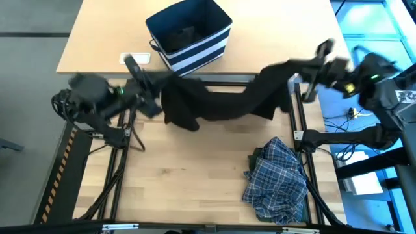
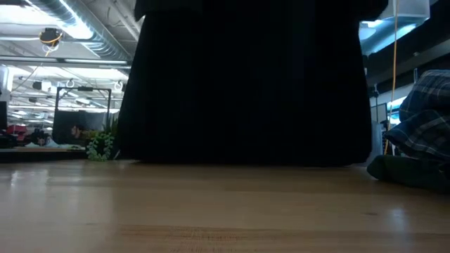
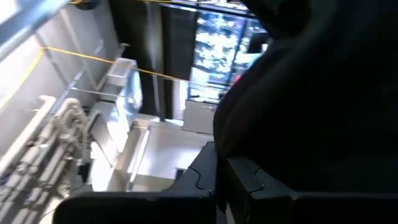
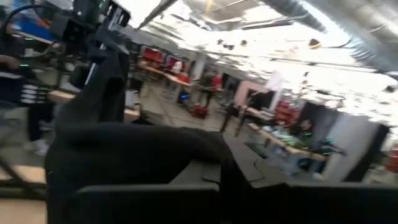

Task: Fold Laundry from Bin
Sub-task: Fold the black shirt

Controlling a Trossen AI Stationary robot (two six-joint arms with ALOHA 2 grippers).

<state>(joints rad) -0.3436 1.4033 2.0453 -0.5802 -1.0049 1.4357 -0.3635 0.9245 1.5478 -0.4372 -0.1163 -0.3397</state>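
Both grippers, left (image 1: 151, 97) and right (image 1: 305, 83), fingers pinched on a black garment (image 1: 214, 101), hold it stretched above the surface (image 1: 188, 175), between bin (image 1: 190, 34) and plaid shirt (image 1: 278, 179).

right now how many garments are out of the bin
3: a black garment stretched between the left gripper and right gripper; a plaid shirt heaped on an olive-green garment. The bin may hide more.

A black garment (image 1: 221, 101) hangs stretched in a sagging band across the middle of the high view. The navy, white-striped bin (image 1: 190, 34) stands upright at top centre. The plaid shirt (image 1: 278, 177) lies crumpled at lower right.
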